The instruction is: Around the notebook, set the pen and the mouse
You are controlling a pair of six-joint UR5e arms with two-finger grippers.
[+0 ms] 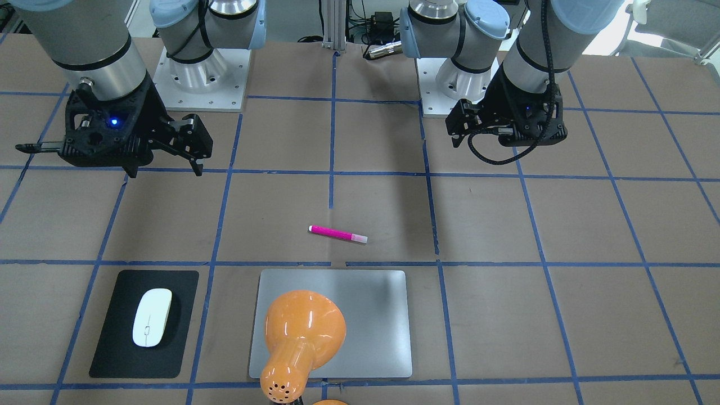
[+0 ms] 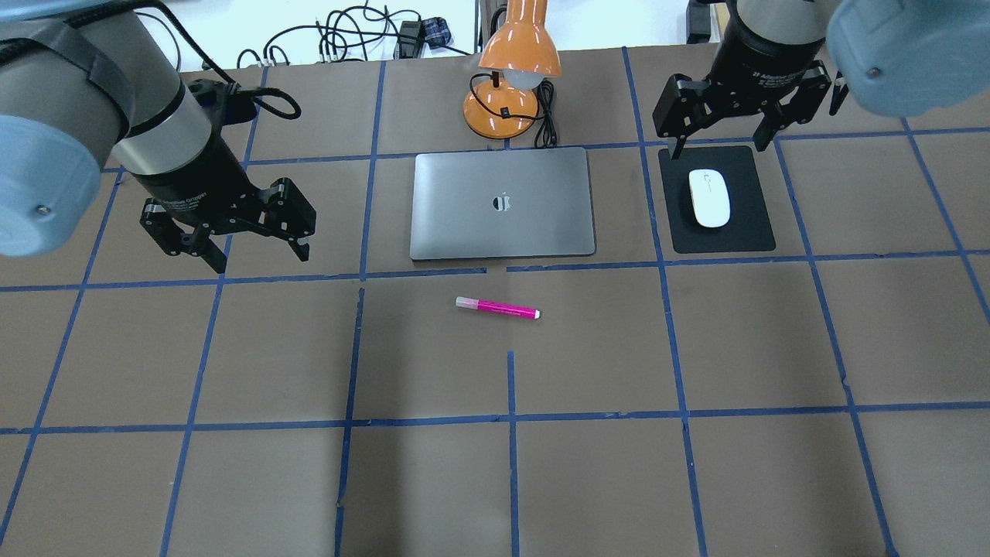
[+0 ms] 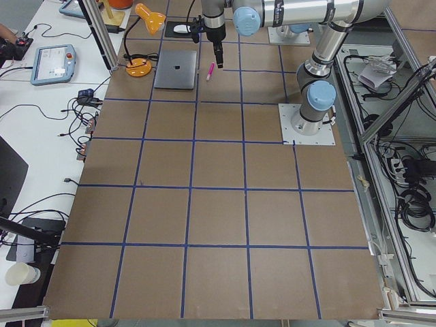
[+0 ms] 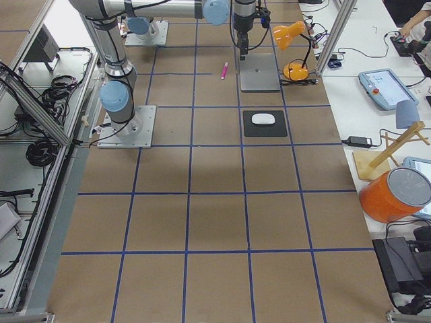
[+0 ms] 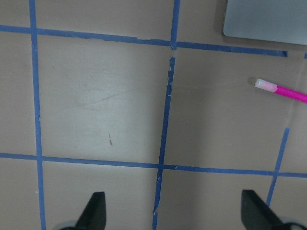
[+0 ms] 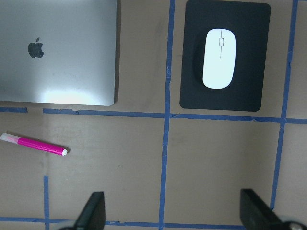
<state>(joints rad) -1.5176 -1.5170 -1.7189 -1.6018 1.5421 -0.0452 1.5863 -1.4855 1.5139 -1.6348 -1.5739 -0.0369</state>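
Note:
The magenta pen [image 2: 497, 308] lies flat on the table just in front of the silver notebook [image 2: 503, 203], apart from it. The white mouse [image 2: 709, 198] rests on a black pad [image 2: 750, 232] to the notebook's right. My left gripper [image 2: 261, 255] hangs open and empty left of the notebook. In its wrist view the pen [image 5: 280, 89] and a notebook corner [image 5: 268, 19] sit far to the upper right. My right gripper [image 2: 721, 147] hovers open and empty over the table in front of the pad. Its wrist view holds the mouse [image 6: 219, 58], notebook [image 6: 57, 52] and pen [image 6: 33, 143].
An orange desk lamp [image 2: 510, 85] stands just behind the notebook, with its shade leaning over the notebook's far edge and its cable beside the base. Blue tape lines grid the brown table. Cables lie beyond the far edge.

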